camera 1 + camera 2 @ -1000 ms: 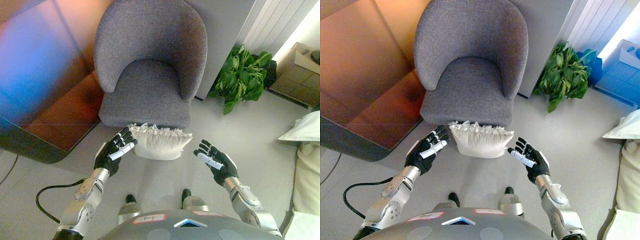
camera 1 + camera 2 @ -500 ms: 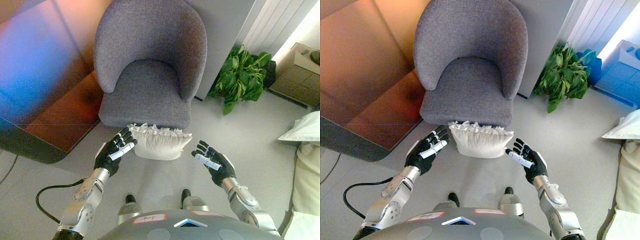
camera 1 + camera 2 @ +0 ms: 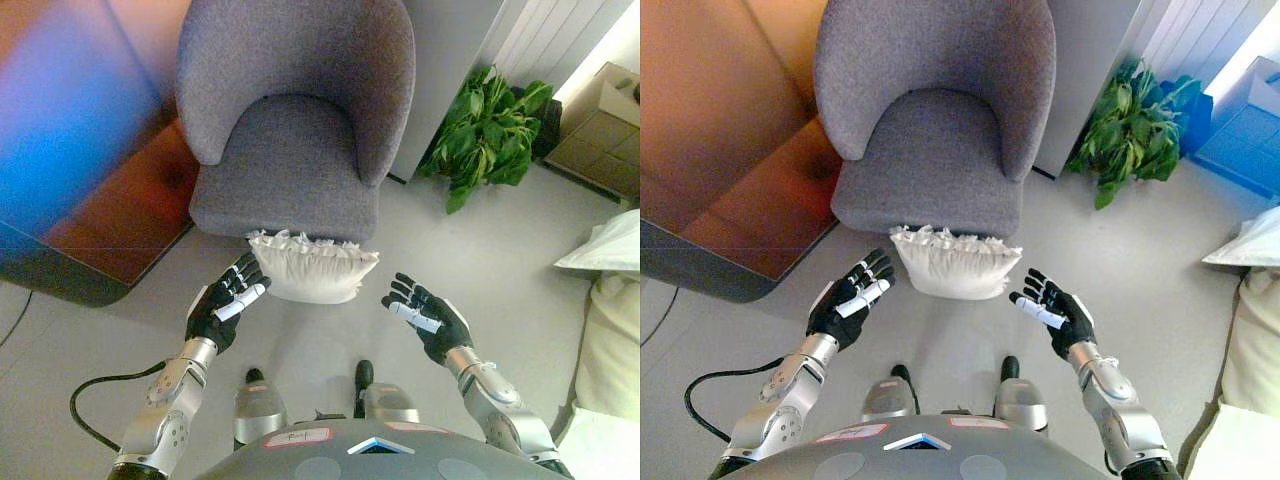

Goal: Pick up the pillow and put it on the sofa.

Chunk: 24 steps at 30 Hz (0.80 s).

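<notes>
A cream pillow (image 3: pixel 310 272) with a ruffled top edge stands on the floor, leaning against the front of a grey armchair (image 3: pixel 290 130). My left hand (image 3: pixel 225 303) is open just left of the pillow, fingertips close to its lower left corner. My right hand (image 3: pixel 428 317) is open too, palm turned inward, a short gap to the right of the pillow. Neither hand holds anything. In the right eye view the pillow (image 3: pixel 957 264) sits between the left hand (image 3: pixel 848 300) and the right hand (image 3: pixel 1053 312).
A potted green plant (image 3: pixel 488 135) stands right of the chair by a white wall. A dark wooden table (image 3: pixel 90 190) fills the left side. White cushions (image 3: pixel 610 300) lie at the right edge, and a cardboard box (image 3: pixel 603 125) sits far right.
The whole picture has shifted, so the camera moved; chair and pillow now sit a little higher. The right hand is still about as far from the pillow. The left hand stays beside it.
</notes>
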{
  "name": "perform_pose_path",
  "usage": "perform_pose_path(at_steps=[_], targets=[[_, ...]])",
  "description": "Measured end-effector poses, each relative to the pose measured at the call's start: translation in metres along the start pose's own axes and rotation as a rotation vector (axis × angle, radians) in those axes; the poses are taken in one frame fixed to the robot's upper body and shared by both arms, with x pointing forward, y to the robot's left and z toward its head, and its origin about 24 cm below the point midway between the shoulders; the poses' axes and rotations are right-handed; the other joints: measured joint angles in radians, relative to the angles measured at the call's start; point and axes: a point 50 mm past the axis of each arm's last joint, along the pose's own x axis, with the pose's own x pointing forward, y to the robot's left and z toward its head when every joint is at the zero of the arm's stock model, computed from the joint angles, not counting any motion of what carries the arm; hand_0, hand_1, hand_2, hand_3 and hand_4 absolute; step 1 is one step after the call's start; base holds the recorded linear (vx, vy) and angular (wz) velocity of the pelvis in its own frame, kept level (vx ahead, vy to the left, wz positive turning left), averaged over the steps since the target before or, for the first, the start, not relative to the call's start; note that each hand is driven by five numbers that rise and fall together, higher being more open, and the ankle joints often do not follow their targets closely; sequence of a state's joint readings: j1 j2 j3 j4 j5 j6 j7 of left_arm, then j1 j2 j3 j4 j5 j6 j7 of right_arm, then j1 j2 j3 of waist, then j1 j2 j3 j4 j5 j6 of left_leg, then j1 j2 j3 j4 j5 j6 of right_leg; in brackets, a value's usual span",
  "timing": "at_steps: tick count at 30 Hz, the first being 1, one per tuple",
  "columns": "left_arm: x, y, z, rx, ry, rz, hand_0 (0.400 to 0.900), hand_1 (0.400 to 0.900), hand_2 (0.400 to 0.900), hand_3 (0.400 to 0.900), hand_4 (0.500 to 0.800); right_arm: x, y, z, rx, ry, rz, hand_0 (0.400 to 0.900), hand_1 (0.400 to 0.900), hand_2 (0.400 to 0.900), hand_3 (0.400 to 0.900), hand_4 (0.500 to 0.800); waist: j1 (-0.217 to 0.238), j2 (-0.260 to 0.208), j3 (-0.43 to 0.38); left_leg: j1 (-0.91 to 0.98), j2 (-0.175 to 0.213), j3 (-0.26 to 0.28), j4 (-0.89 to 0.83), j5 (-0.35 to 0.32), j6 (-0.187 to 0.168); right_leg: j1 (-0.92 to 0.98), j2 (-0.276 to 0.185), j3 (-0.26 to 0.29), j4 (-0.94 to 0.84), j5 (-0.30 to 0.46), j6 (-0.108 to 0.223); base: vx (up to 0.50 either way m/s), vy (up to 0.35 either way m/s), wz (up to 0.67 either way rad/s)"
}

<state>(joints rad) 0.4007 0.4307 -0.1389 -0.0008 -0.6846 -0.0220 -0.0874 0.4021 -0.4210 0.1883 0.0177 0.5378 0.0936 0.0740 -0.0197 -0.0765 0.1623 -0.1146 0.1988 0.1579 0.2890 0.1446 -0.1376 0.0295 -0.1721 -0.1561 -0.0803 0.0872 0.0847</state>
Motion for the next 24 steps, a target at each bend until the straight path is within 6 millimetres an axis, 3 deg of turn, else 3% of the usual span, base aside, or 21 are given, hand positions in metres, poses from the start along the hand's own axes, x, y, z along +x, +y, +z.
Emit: perform_pose_path(at_steps=[2,4,6,7,8,10,11,12,13,15,18,19,20,22,24], targets=[[-0.002,-0.001,-0.002,-0.005,0.005,-0.013,0.9,0.9,0.9,0.9,0.8,-0.002,-0.003,0.0,-0.01,0.005,-0.004,0.9,0.9,0.9,0.9,0.8,0.002,-0.019,0.018,-0.036,-0.011,-0.017,0.058,0.046,0.011,-0.003,-0.018,0.006,-0.011,0.0,-0.004,0.27,0.135,-0.19],[-0.004,-0.003,-0.006,-0.023,0.012,-0.02,0.9,0.9,0.9,0.9,0.8,-0.004,-0.008,0.0,-0.024,0.006,-0.011,0.9,0.9,0.9,0.9,0.8,-0.002,-0.009,0.024,-0.016,-0.018,0.015,0.042,0.028,0.024,-0.01,-0.032,0.009,-0.011,-0.001,-0.003,0.31,0.223,-0.22],[-0.002,-0.009,-0.009,-0.078,-0.006,-0.033,0.9,0.9,0.9,0.9,0.8,-0.011,-0.018,0.0,-0.04,0.009,-0.031,0.9,0.9,0.9,0.9,0.8,-0.009,0.051,0.027,0.034,-0.003,0.029,-0.102,-0.037,0.03,-0.015,-0.009,0.009,-0.01,-0.002,0.009,0.35,0.238,-0.36],[-0.002,-0.014,-0.009,-0.109,-0.024,-0.04,0.9,0.9,0.9,0.9,0.8,-0.019,-0.026,0.001,-0.068,0.02,-0.045,0.9,0.9,0.9,0.9,0.8,-0.007,0.122,0.026,0.06,0.043,0.025,-0.193,-0.1,0.035,-0.036,0.046,0.005,0.039,0.001,0.012,0.38,0.219,-0.45],[0.003,-0.012,-0.002,-0.104,-0.06,-0.036,0.9,0.9,0.9,0.9,0.8,-0.018,-0.026,-0.008,-0.038,0.048,-0.052,0.9,0.9,0.9,0.9,0.8,-0.001,0.112,0.056,0.088,0.051,0.026,-0.214,-0.122,-0.025,-0.057,0.043,0.017,0.08,-0.009,0.017,0.4,0.213,-0.45],[0.003,-0.009,0.004,-0.1,-0.097,-0.025,0.9,0.9,0.9,0.9,0.8,-0.022,-0.022,-0.018,-0.038,0.087,-0.022,0.9,0.9,0.9,0.9,0.8,0.024,0.098,0.063,0.089,0.051,0.041,-0.217,-0.122,-0.02,-0.026,0.049,0.037,0.005,-0.01,0.023,0.4,0.215,-0.38],[0.0,-0.008,0.002,-0.107,-0.098,-0.013,0.9,0.9,0.9,0.9,0.8,-0.021,-0.02,-0.017,-0.031,0.078,-0.009,0.9,0.9,0.9,0.9,0.8,0.057,0.111,0.077,0.089,0.085,0.071,-0.219,-0.121,-0.022,-0.047,0.065,0.017,0.162,-0.07,0.011,0.38,0.219,-0.31],[-0.002,-0.004,0.002,-0.091,-0.096,-0.009,0.9,0.9,0.9,0.9,0.8,-0.021,-0.016,-0.02,-0.015,0.08,0.0,0.9,0.9,0.9,0.9,0.8,0.054,0.091,0.079,0.1,0.081,0.078,-0.21,-0.115,-0.017,-0.046,0.058,-0.011,0.29,-0.162,0.008,0.41,0.24,-0.3],[-0.007,0.001,0.004,-0.066,-0.097,-0.003,0.9,0.9,0.9,0.9,0.8,-0.022,-0.012,-0.023,-0.006,0.085,0.021,0.9,0.9,0.9,0.9,0.8,0.067,0.035,0.07,0.119,0.05,0.102,-0.199,-0.111,-0.025,-0.016,0.028,-0.005,0.259,-0.229,0.021,0.43,0.236,-0.21],[-0.007,0.004,0.0,-0.071,-0.08,0.011,0.9,0.9,0.9,0.9,0.8,-0.014,-0.008,-0.016,0.013,0.042,0.024,0.9,0.9,0.9,0.9,0.8,0.072,0.004,0.1,0.037,0.07,0.105,-0.013,-0.16,-0.034,0.099,0.02,0.017,0.135,-0.175,0.016,0.42,0.231,-0.15],[-0.006,0.001,-0.001,-0.099,-0.082,-0.005,0.9,0.9,0.9,0.9,0.8,-0.013,-0.011,-0.006,0.02,0.0,0.011,0.9,0.9,0.9,0.9,0.8,0.081,0.02,0.082,-0.012,0.079,0.112,-0.121,-0.139,-0.002,0.145,0.01,0.011,0.075,-0.175,0.034,0.35,0.221,0.06],[-0.006,0.002,-0.001,-0.098,-0.08,-0.004,0.9,0.9,0.9,0.9,0.8,-0.011,-0.012,-0.003,0.027,-0.01,0.004,0.9,0.9,0.9,0.9,0.8,0.092,0.027,0.077,-0.017,0.078,0.123,-0.113,-0.096,0.017,0.149,-0.009,0.008,0.081,-0.182,0.046,0.44,0.298,0.3],[-0.007,0.005,-0.001,-0.088,-0.077,0.001,0.9,0.9,0.9,0.9,0.8,-0.011,-0.009,-0.003,0.035,-0.011,0.01,0.9,0.9,0.9,0.9,0.8,0.102,0.008,0.069,-0.01,0.054,0.155,-0.094,-0.095,0.031,0.15,-0.049,0.007,0.088,-0.189,0.056,0.34,0.279,0.18],[-0.004,0.009,0.008,-0.063,-0.098,0.001,0.9,0.9,0.9,0.9,0.8,-0.013,-0.001,-0.006,0.046,-0.008,0.051,0.9,0.9,0.9,0.9,0.8,0.096,-0.031,0.054,-0.024,-0.008,0.162,-0.088,-0.119,0.066,0.143,-0.108,-0.045,0.123,-0.175,0.08,0.34,0.279,0.06],[0.0,0.011,0.017,-0.046,-0.126,-0.003,0.9,0.9,0.9,0.9,0.8,-0.011,0.006,-0.01,0.084,-0.006,0.054,0.9,0.9,0.9,0.9,0.8,0.098,-0.037,0.052,-0.022,-0.03,0.162,-0.071,-0.134,0.076,0.126,-0.122,-0.064,0.163,-0.142,0.072,0.32,0.222,0.14]])
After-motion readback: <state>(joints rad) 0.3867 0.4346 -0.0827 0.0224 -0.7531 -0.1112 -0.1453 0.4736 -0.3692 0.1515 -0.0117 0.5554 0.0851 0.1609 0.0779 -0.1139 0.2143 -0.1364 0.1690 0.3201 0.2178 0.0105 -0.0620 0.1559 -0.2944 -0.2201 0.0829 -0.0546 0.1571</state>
